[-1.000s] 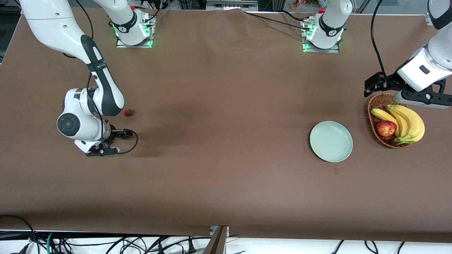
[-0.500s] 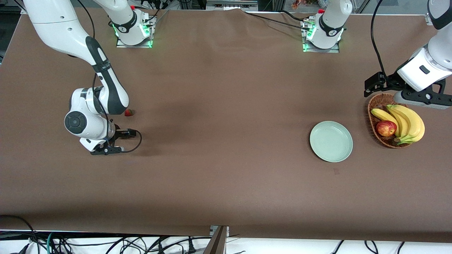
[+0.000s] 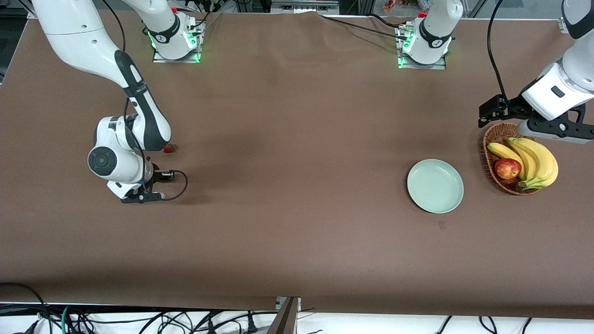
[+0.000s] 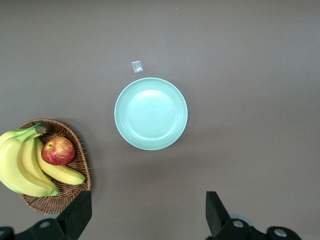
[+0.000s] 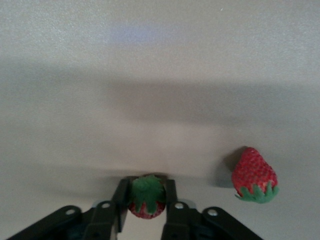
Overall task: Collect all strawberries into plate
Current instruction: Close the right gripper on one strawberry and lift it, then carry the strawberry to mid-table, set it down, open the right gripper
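A brown table (image 3: 297, 185) filled the scene. The plate (image 3: 435, 186) lay bare beside a wicker basket (image 3: 493, 139) holding bananas (image 3: 533, 160) and an apple (image 3: 507, 168). The right gripper (image 5: 146, 206) was clamped on one strawberry (image 5: 146, 196); another strawberry (image 5: 254, 175) lay just beside its fingers. The left gripper (image 4: 147, 212) waited spread above the plate.

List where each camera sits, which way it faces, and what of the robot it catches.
Front view: high across the table, facing both bases; shows both arms, the plate and basket.
Left wrist view: on the left arm, looking down at the plate and basket; the open left gripper shows.
Right wrist view: on the right arm, low over the table; the right gripper is shut on a strawberry, with a second strawberry beside.
Shared: front and left wrist both show plate and basket.
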